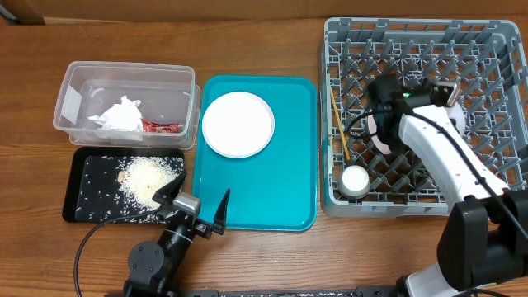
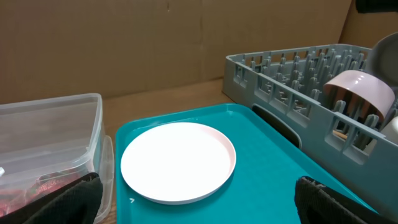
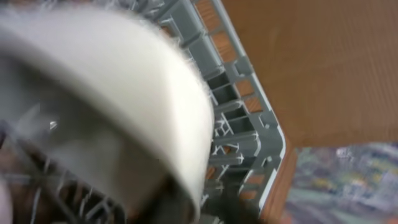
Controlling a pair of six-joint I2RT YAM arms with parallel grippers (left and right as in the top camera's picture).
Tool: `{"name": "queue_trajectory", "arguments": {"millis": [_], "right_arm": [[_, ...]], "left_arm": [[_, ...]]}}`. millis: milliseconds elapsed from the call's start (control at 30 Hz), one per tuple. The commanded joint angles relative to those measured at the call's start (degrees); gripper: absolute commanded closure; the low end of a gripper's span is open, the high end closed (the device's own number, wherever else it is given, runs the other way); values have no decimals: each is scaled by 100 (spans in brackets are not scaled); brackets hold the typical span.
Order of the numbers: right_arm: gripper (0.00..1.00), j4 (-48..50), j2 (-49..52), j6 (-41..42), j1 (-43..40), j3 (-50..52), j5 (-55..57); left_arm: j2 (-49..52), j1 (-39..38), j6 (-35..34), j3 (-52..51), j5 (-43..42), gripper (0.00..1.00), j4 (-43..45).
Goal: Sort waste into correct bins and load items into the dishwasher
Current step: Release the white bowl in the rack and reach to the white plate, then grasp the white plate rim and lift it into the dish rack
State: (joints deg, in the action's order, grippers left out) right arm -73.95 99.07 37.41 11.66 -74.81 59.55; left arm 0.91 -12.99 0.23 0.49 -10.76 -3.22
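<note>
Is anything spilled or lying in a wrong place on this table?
The rice is not one tidy heap: loose grains lie scattered around it across the black tray, which looks messy. The plate sits alone on the teal tray, not yet in the rack.

The overhead view has bright, even light with only short, soft shadows. The plate (image 1: 238,124) is so bright that it looks pure white, and the clear tub (image 1: 124,92) carries pale reflections. The left wrist view is sharp in the middle, but the fingers (image 2: 68,200) of the left gripper (image 2: 198,206) are dark and soft in the lower corners. The right wrist view is heavily blurred: the bowl (image 3: 124,93) is out of focus and the rack (image 3: 239,106) is smeared.
</note>
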Motion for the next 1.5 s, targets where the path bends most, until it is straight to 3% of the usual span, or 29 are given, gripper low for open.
{"name": "queue_trajectory", "arguments": {"millis": [0, 267, 400, 600, 900, 1133, 1200, 1233, 1333, 1467], "right_arm": [[57, -216, 35, 409, 328, -76, -323], [30, -638, -223, 881, 1309, -1075, -1519], [31, -188, -264, 160, 1768, -1611, -2898], [33, 1276, -151, -496, 2245, -1541, -5547], [34, 2581, 973, -442, 2785, -1471, -5971], [48, 2662, 2081, 155, 2758, -1471, -5882], [59, 2699, 2286, 212, 2754, -1471, -5884], [75, 2693, 2345, 210, 2754, -1471, -5884], [93, 2649, 2337, 205, 2752, -1475, -5812], [96, 2509, 1996, 205, 2686, -1495, -5547]], "left_arm": [[-66, 33, 90, -24, -68, 0, 2], [-66, 33, 92, -24, -70, 0, 2], [-66, 33, 92, -24, -70, 0, 2], [-66, 33, 90, -22, -70, 0, 2], [-66, 33, 90, -24, -70, 0, 2], [-66, 33, 90, -22, -70, 0, 2], [-66, 33, 90, -24, -70, 0, 2], [-66, 33, 92, -24, -70, 0, 2], [-66, 33, 92, -24, -70, 0, 2], [-66, 33, 92, -24, -68, 0, 2]]}}
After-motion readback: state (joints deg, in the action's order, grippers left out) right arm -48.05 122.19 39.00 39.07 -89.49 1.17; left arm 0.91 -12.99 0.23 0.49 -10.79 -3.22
